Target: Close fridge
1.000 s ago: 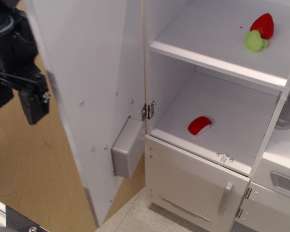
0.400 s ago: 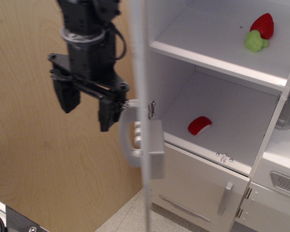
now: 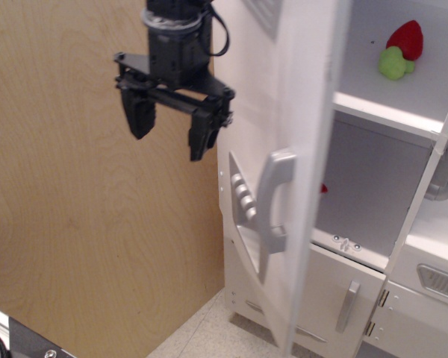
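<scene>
The fridge [image 3: 299, 149] door is seen partly shut at the right; it is judged light, rigid, freely hinged. The gripper [image 3: 172, 123] hangs spread, empty. A push beside the handle [image 3: 272, 201] is advised.

The fridge [image 3: 299, 149] door hides most of the red item [image 3: 323, 189] inside.

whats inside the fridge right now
On the upper shelf sit a red strawberry and a green toy. On the lower shelf only a red sliver shows past the half-swung fridge door; the rest is hidden behind it.
</scene>
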Motion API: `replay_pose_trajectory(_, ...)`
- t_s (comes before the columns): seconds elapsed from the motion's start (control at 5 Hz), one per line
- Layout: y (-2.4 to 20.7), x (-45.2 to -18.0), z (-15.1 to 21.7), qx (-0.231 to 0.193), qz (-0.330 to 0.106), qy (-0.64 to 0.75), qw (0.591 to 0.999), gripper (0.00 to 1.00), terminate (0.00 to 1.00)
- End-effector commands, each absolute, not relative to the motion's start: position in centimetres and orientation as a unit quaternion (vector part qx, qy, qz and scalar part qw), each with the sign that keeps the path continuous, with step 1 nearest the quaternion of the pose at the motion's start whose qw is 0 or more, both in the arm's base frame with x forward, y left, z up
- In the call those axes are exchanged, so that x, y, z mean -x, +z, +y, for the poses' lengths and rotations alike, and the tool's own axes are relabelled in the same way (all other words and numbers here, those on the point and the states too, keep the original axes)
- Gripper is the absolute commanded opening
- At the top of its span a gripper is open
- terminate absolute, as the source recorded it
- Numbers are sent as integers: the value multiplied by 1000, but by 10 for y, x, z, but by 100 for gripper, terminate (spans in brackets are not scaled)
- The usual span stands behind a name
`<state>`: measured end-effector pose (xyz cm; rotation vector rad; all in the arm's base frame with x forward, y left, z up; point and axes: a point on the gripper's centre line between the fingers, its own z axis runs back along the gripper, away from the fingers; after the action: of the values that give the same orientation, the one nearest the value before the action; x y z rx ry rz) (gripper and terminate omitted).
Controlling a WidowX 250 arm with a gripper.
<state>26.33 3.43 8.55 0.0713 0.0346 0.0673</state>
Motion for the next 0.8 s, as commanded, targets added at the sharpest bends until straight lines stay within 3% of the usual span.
replay_pose_trajectory(0.0, 98, -311, 42, -40, -41, 69, 996, 100, 0)
replay_pose_trajectory(0.6, 112, -352, 44, -17, -82, 101, 991, 100, 0)
